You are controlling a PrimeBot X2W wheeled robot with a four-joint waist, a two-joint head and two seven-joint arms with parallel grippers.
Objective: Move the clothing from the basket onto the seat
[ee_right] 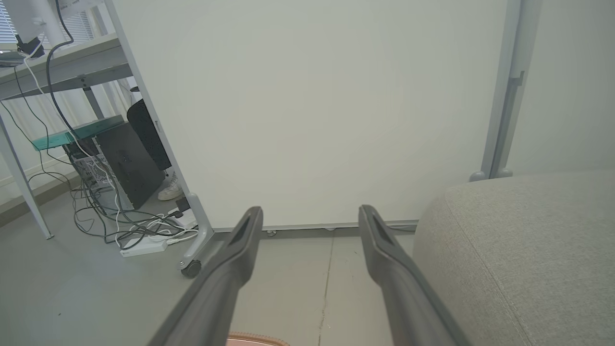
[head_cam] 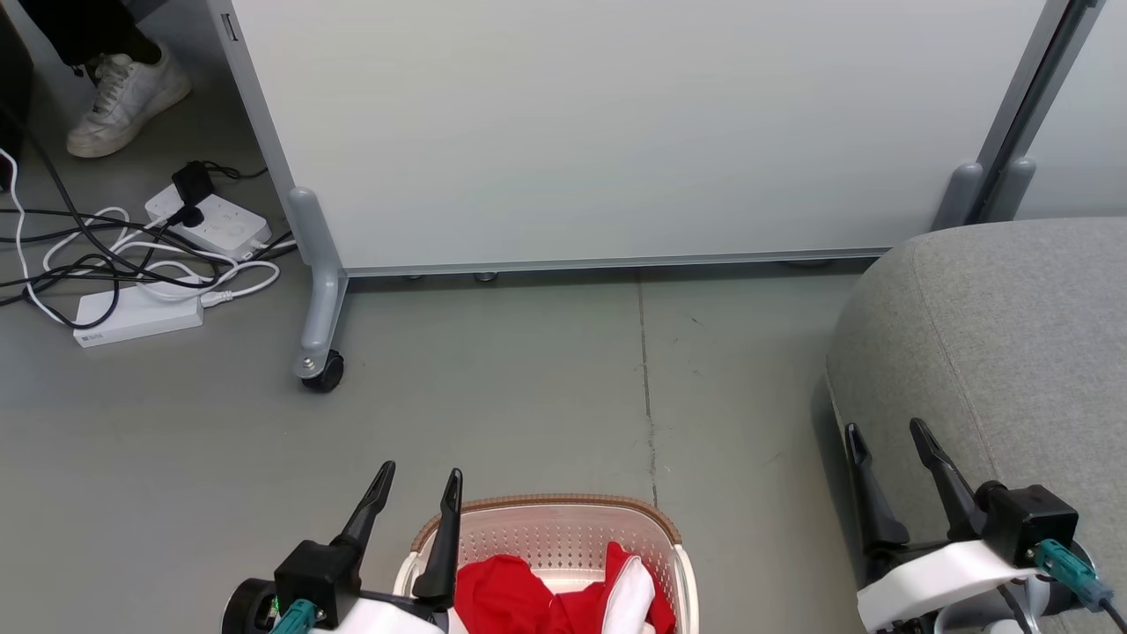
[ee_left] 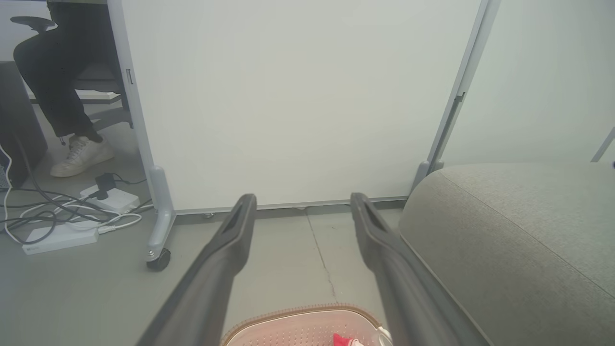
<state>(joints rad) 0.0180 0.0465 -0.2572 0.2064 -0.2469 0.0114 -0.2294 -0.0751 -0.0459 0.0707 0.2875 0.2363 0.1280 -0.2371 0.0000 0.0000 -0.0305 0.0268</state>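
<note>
Clothing (head_cam: pixel 528 603), red and white, lies in the basket (head_cam: pixel 546 504) on the floor (head_cam: pixel 528 396), left of the seat (head_cam: pixel 1012 335). Left gripper (head_cam: pixel 421 471) hangs at the basket's left rim, jaws apart, empty. Right gripper (head_cam: pixel 885 429) hangs beside the seat, jaws apart, empty.

Left gripper (head_cam: pixel 421 472): lower left of the head view, both dark fingers (head_cam: pixel 442 537) pointing up and leaning slightly right, spread apart, nothing between them. Right gripper (head_cam: pixel 883 428): lower right, my fingers there lean up-left, likewise spread and holding nothing; black wrist block (head_cam: pixel 1026 521) and white forearm shell (head_cam: pixel 933 577) show behind it, teal connector (head_cam: pixel 1070 565) sticking out the side. Both wrist views agree: each finger pair rises from the bottom edge with a wide gap at the tips.
</note>
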